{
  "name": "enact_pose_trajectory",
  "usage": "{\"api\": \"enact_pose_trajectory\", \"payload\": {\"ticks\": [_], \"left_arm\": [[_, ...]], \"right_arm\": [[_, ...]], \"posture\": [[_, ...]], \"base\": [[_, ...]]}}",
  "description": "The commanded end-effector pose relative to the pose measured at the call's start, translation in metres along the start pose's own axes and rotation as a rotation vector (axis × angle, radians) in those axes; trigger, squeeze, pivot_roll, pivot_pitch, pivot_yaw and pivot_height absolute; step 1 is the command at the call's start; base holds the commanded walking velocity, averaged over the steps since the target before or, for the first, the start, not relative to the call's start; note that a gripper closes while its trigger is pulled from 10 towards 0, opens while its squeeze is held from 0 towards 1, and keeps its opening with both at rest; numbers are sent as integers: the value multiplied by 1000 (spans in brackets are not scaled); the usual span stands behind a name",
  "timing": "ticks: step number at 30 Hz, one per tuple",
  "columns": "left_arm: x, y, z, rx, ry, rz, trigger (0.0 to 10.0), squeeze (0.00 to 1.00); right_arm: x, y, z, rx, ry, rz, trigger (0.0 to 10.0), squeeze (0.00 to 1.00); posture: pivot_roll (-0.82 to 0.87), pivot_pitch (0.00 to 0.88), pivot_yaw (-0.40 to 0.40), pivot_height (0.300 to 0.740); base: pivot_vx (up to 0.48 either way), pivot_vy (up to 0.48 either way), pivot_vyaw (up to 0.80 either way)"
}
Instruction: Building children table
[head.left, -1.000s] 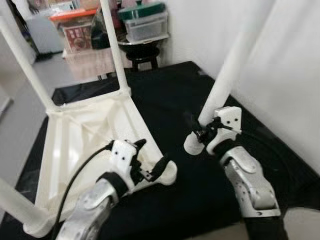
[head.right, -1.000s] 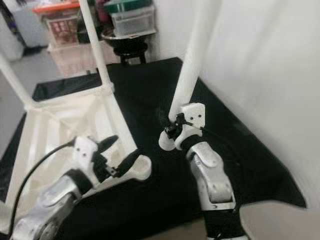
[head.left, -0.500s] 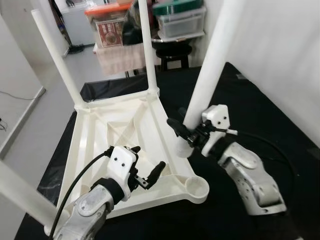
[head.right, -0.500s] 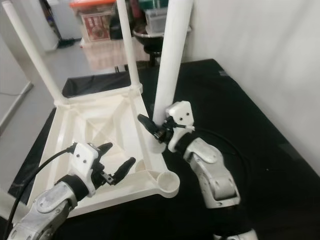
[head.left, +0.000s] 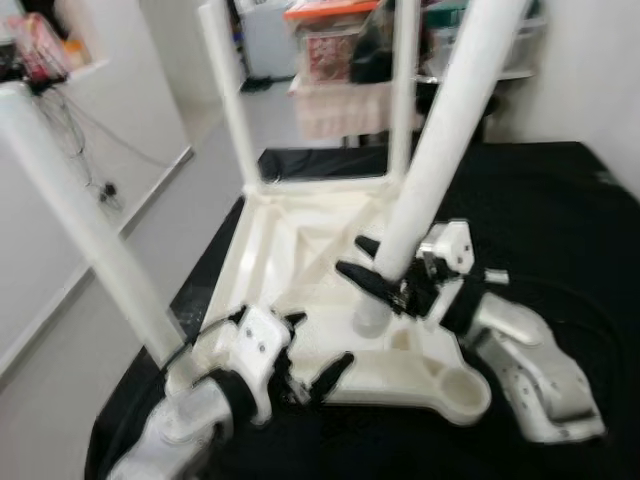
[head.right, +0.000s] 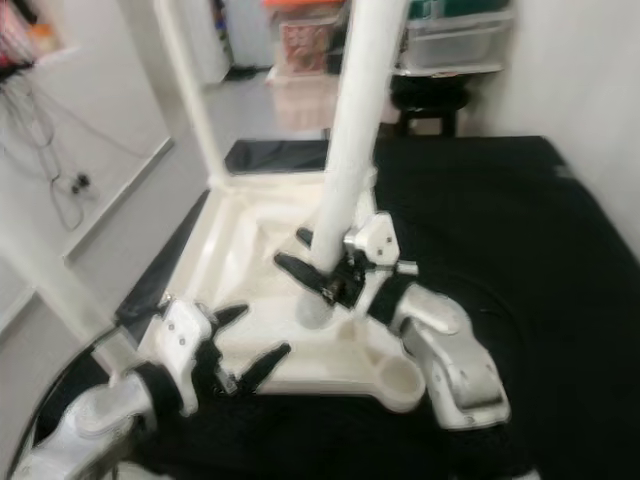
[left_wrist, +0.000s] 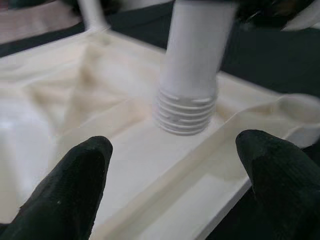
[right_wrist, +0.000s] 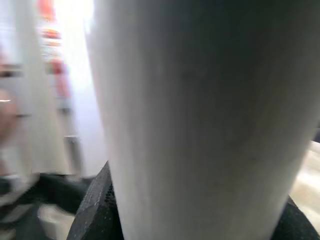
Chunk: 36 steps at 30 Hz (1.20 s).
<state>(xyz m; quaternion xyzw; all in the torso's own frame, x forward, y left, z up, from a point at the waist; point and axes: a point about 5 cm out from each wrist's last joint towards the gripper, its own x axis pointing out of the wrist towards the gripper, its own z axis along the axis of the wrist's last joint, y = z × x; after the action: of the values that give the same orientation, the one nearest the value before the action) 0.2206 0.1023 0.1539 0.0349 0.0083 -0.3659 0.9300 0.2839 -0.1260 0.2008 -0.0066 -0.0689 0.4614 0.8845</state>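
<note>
A white plastic children's table lies upside down on a black mat, with three legs standing up from its corners. My right gripper is shut on a fourth white leg and holds it nearly upright. The leg's threaded end is down on or just above the table's underside, a little inboard of the empty corner socket. My left gripper is open at the table's near edge, its fingers spread either side of that threaded end and apart from it.
Storage bins and a dark stool stand beyond the mat's far edge. A white wall runs along the left, with cables hanging on it, and grey floor lies beside the mat. The front left leg rises close to my left arm.
The camera has swung. My right gripper has carried the leg left, from over the mat to over the table's underside. My left gripper has come off the corner socket and stands open.
</note>
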Motion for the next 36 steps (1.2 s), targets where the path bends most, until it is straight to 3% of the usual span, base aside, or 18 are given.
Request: {"api": "enact_pose_trajectory", "payload": {"ticks": [1, 11, 14, 24, 29, 36], "left_arm": [[-1, -3, -2, -17, 14, -26, 10000, 0], [-3, -7, -3, -56, 21, -68, 10000, 0], [-4, -8, -3, -77, 10, -79, 10000, 0], [-10, -10, -9, -105, 58, -114, 10000, 0], [-15, -12, -12, -121, 76, -149, 10000, 0], [-16, -7, -13, -142, 85, -81, 10000, 0]], "right_arm": [[-2, 0, 2, -15, 6, 8, 10000, 0], [-9, 3, -5, -23, 76, 83, 10000, 0], [-19, 7, -5, -10, 117, 173, 10000, 0], [-29, 14, -7, 13, 169, 276, 10000, 0], [-31, 14, -9, 15, 182, 290, 10000, 0], [-28, 11, -9, 6, 181, 255, 10000, 0]], "posture": [[-50, 21, 59, 740], [-50, 22, 60, 740], [-54, 18, 62, 740], [-53, 13, 62, 740], [-52, 13, 61, 740], [-51, 19, 61, 740]], "base": [[0, -439, 0], [0, -474, 0], [0, 0, 0], [0, 0, 0], [0, 0, 0], [0, 0, 0]]}}
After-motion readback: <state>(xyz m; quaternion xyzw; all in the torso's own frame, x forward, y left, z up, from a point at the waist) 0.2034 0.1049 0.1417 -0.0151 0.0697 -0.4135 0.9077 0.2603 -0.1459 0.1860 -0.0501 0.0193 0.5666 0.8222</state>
